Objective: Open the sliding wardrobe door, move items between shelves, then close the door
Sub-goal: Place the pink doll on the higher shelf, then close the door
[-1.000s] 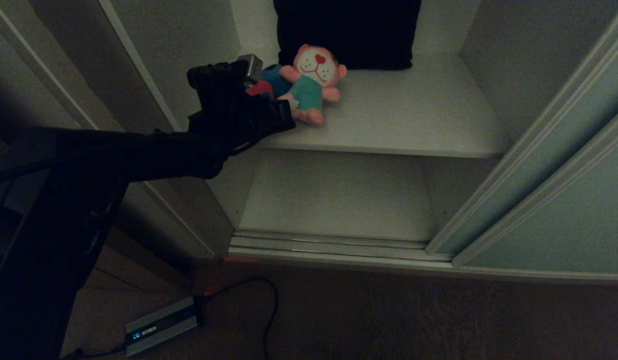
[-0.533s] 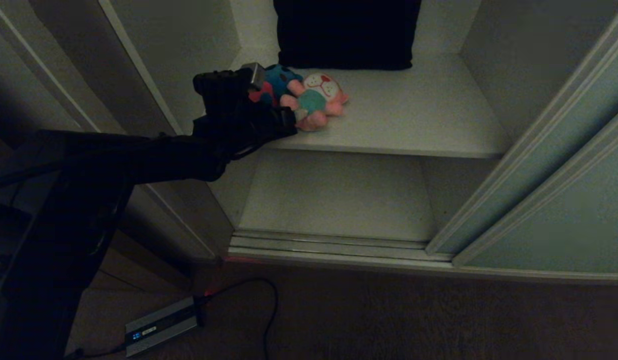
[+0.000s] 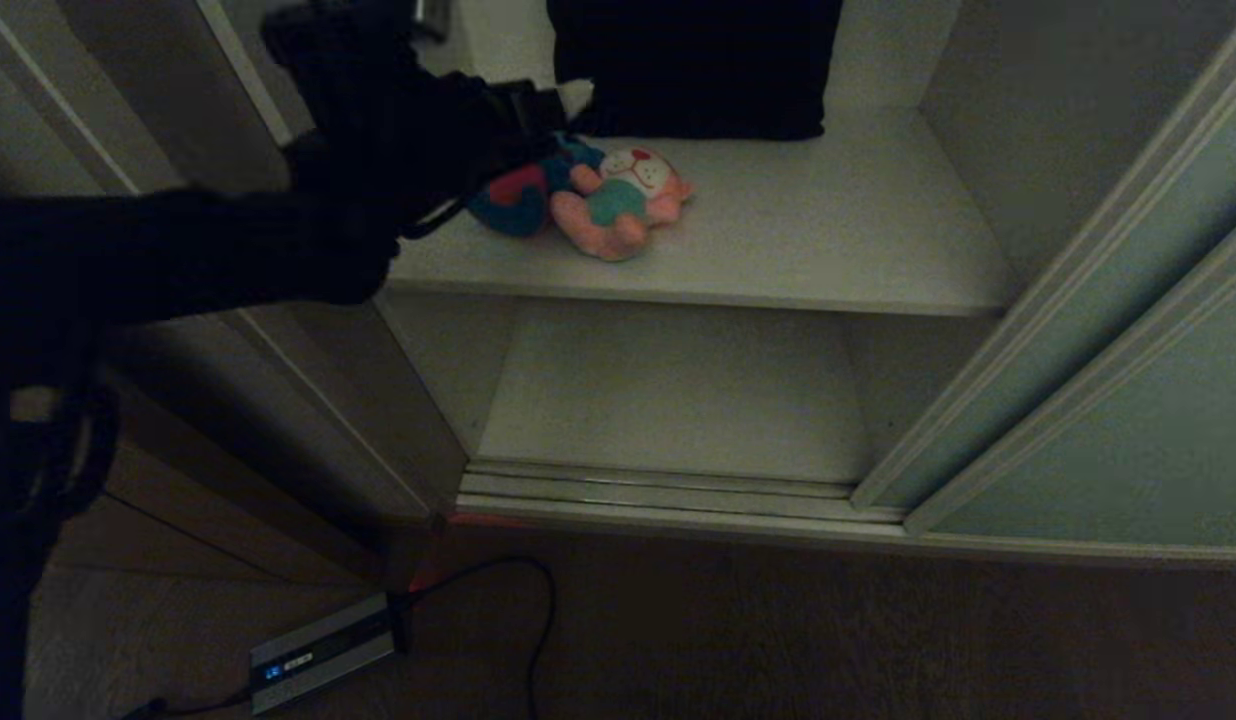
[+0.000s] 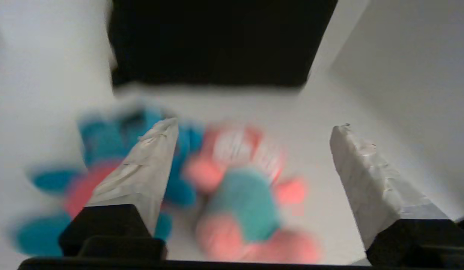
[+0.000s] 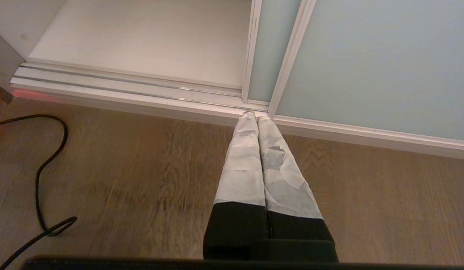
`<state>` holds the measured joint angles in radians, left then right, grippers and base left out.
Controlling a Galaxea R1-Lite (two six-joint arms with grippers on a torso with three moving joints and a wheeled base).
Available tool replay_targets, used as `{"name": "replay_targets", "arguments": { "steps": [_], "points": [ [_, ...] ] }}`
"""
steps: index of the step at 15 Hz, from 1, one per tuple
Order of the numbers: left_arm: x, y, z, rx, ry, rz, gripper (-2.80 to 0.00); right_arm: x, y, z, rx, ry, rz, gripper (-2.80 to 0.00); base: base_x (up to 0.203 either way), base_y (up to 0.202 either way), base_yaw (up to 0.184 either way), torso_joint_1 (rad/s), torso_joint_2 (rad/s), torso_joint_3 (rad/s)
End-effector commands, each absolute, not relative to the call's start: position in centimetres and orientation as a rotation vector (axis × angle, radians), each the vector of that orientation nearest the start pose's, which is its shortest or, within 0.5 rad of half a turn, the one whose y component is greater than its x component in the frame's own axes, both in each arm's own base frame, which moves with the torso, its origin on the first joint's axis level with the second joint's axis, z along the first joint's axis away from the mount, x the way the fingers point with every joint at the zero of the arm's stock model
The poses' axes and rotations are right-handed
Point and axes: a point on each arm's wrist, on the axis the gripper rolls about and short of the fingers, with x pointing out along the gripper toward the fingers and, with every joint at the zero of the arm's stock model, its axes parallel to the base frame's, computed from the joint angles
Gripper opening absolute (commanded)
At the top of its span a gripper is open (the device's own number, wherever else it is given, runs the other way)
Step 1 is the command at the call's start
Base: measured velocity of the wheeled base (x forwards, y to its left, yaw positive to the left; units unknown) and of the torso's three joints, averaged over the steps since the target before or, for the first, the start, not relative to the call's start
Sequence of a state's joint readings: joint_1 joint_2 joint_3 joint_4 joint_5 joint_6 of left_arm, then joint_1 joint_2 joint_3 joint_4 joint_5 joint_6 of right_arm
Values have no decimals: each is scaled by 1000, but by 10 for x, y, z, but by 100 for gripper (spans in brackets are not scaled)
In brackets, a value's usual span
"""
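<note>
Two items lie side by side on the upper shelf (image 3: pixel 828 230): a pink plush toy (image 3: pixel 618 200) (image 4: pixel 247 195) on its back and, to its left, a blue one with a red belly (image 3: pixel 518 195) (image 4: pixel 100 157). My left gripper (image 3: pixel 508 60) (image 4: pixel 254 127) hangs open above them, holding nothing. The lower shelf (image 3: pixel 678 390) is bare. At the right, the pale grey-green sliding wardrobe door (image 3: pixel 1128 420) (image 5: pixel 367 56) is slid aside. My right gripper (image 5: pixel 253 117) is shut and parked low over the wooden floor, its tips by the door's bottom frame.
A big dark cushion (image 3: pixel 693 65) (image 4: pixel 220 41) leans on the upper shelf's back wall. The ribbed floor track (image 3: pixel 658 485) runs along the wardrobe front. A grey power box (image 3: pixel 323 650) and its black cable (image 5: pixel 40 168) lie on the floor at the left.
My left gripper has opened, let go of the pink toy and risen up and back-left. The pink toy has tipped from sitting upright onto its back.
</note>
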<state>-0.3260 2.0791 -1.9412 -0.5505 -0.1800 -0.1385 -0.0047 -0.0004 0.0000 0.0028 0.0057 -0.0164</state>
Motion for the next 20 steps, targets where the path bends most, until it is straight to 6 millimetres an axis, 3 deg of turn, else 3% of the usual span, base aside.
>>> {"name": "replay_targets", "arguments": {
  "steps": [1, 2, 3, 6, 9, 11, 14, 15, 17, 20],
  "points": [
    [337, -118, 405, -164, -428, -521, 0, -23, 0, 74, -17, 6, 2, -280, 0, 0, 0, 0, 0, 0],
    [320, -112, 403, -156, -369, -517, 0, -23, 0, 74, -17, 5, 2, -280, 0, 0, 0, 0, 0, 0],
    [295, -104, 403, -144, -313, -514, -280, -23, 0, 74, -17, 5, 2, -280, 0, 0, 0, 0, 0, 0],
    [215, -75, 395, -89, -144, -498, -280, -23, 0, 74, -17, 5, 2, -280, 0, 0, 0, 0, 0, 0],
    [130, -41, 355, 2, -14, -431, -280, -23, 0, 74, -17, 5, 2, -280, 0, 0, 0, 0, 0, 0],
    [75, -19, 320, 36, 48, -332, -280, -23, 0, 74, -17, 5, 2, -280, 0, 0, 0, 0, 0, 0],
    [3, -2, 241, 61, 118, -215, -280, -23, 0, 74, -17, 6, 2, -280, 0, 0, 0, 0, 0, 0],
    [-15, 0, 209, 69, 125, -179, -280, -23, 0, 74, -17, 5, 2, -280, 0, 0, 0, 0, 0, 0],
    [-26, 0, 149, 76, 199, -114, -280, -23, 0, 74, -17, 6, 2, -280, 0, 0, 0, 0, 0, 0],
    [-35, -1, 101, 102, 129, -69, -280, -23, 0, 74, -17, 5, 2, -280, 0, 0, 0, 0, 0, 0]
  ]
}}
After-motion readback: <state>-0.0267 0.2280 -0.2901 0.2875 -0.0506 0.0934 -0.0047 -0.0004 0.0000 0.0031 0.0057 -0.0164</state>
